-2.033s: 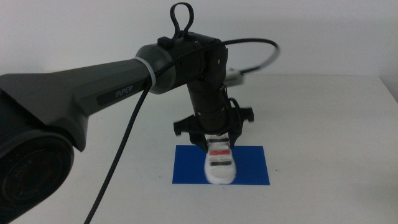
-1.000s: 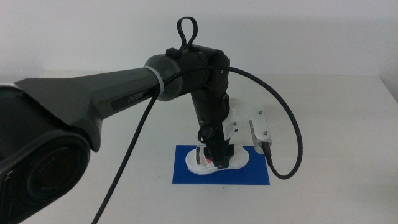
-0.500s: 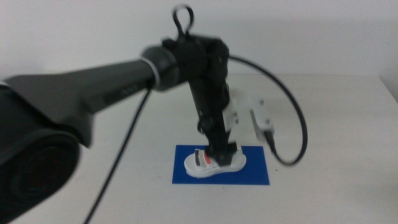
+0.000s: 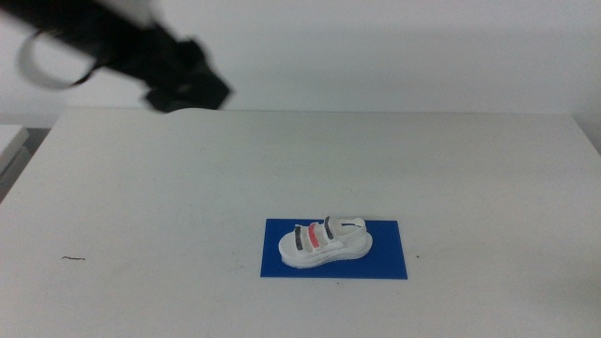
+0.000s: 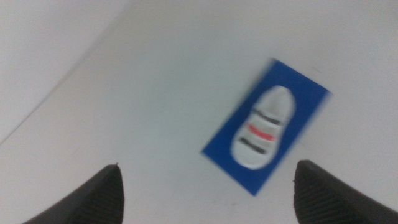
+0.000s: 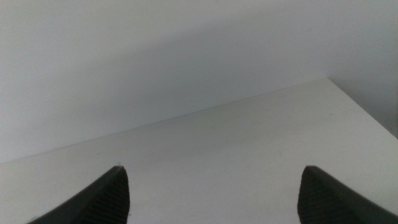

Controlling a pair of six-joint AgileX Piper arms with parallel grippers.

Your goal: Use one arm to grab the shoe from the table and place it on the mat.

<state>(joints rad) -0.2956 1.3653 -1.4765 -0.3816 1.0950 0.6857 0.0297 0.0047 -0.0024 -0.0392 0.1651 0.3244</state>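
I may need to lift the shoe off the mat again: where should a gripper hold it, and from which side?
Grip the shoe across its thick white sole, at mid-length near the red strap, coming straight down from above. It lies flat along the blue mat, both long sides exposed. The left gripper, jaws wide open, hangs high above it; the right gripper waits elsewhere.

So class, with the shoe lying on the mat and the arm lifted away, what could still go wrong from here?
Little, probably. The shoe lies well inside the mat, though the thin mat could slide on the smooth table if bumped. The left gripper, open and high above the table, shows blurred, so it may be moving fast. The right gripper waits open over bare table.
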